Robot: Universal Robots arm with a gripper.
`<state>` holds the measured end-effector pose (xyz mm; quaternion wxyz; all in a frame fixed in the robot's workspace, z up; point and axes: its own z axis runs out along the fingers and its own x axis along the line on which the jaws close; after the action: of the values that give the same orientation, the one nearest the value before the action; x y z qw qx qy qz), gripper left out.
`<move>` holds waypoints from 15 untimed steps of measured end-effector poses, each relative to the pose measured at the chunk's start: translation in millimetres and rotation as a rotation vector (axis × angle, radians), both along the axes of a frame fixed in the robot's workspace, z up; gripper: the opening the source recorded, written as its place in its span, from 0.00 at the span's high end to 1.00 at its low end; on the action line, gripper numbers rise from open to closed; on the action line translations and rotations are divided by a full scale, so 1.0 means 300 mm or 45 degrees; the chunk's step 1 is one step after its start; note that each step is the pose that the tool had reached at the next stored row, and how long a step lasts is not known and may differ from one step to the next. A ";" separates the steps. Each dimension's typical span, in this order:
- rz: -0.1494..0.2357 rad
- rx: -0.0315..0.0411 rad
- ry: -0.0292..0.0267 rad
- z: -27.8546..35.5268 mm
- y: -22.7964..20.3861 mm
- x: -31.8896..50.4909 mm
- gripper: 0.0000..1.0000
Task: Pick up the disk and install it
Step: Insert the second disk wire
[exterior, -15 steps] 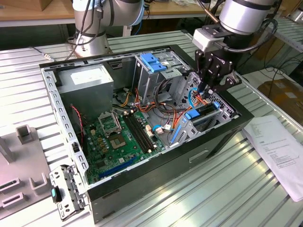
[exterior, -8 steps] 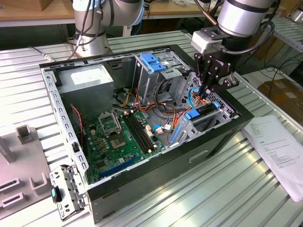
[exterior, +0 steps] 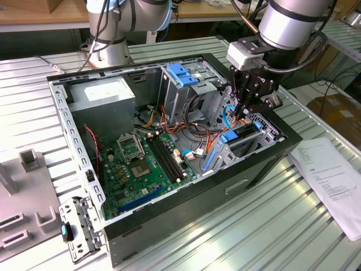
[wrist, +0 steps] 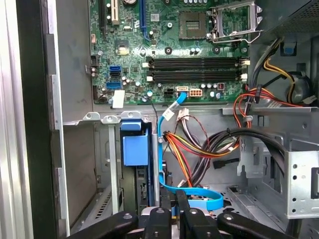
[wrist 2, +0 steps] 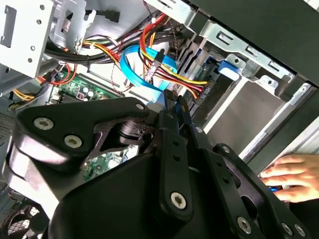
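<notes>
- Presently, open black desktop computer case (exterior: 169,214) lies on its side on the ribbed metal table (exterior: 271,226); it serves as the landmark for all entries.
- Black multi-link gripper (exterior: 243,116) on the grey arm: reaches down into the case's corner at the exterior view's right, just above the drive bay; fingers (wrist: 169,206) stand close together, almost touching, in both wrist views, with the light blue cable clamped between them.
- Flat silver disk in its bright blue plastic carrier rail (exterior: 237,135): sits tilted in the grey metal bay inside the case, directly beneath the gripper; its blue end tab (wrist: 134,147) shows in the first wrist view.
- Light blue flat data cable (wrist: 192,191): loops inside the case beside the bay, held between the fingertips.
- Green motherboard (exterior: 146,164): lines the case floor.
- Person's hand (wrist 2: 294,177): rests at the case's outer edge in the second wrist view.
- White printed paper sheet (exterior: 333,180): lies on the table beside the case.
</notes>
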<state>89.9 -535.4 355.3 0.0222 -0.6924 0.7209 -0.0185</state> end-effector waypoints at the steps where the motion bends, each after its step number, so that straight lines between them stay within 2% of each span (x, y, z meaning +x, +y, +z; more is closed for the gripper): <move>1: 0.002 0.0039 -0.0036 -0.001 -0.005 -0.002 0.84; 2: 0.003 0.0068 -0.0062 -0.001 -0.009 -0.003 0.84; 3: 0.009 0.0165 -0.0111 -0.005 -0.032 -0.012 0.84; 5: 0.017 0.0174 -0.0139 -0.008 -0.063 -0.026 0.84; 7: 0.019 0.0178 -0.0210 -0.009 -0.076 -0.028 0.84; 8: 0.031 0.0187 -0.0324 -0.010 -0.077 -0.028 0.84; 9: 0.045 0.0188 -0.0361 -0.010 -0.077 -0.029 0.84; 11: 0.050 0.0199 -0.0371 -0.012 -0.080 -0.033 0.84; 12: 0.050 0.0224 -0.0371 -0.013 -0.091 -0.034 0.84; 14: 0.050 0.0346 -0.0375 -0.013 -0.101 -0.033 0.84; 15: 0.050 0.0508 -0.0386 -0.014 -0.109 -0.034 0.84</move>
<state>79.8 -568.1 351.0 0.0473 -0.7054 0.7071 -0.0142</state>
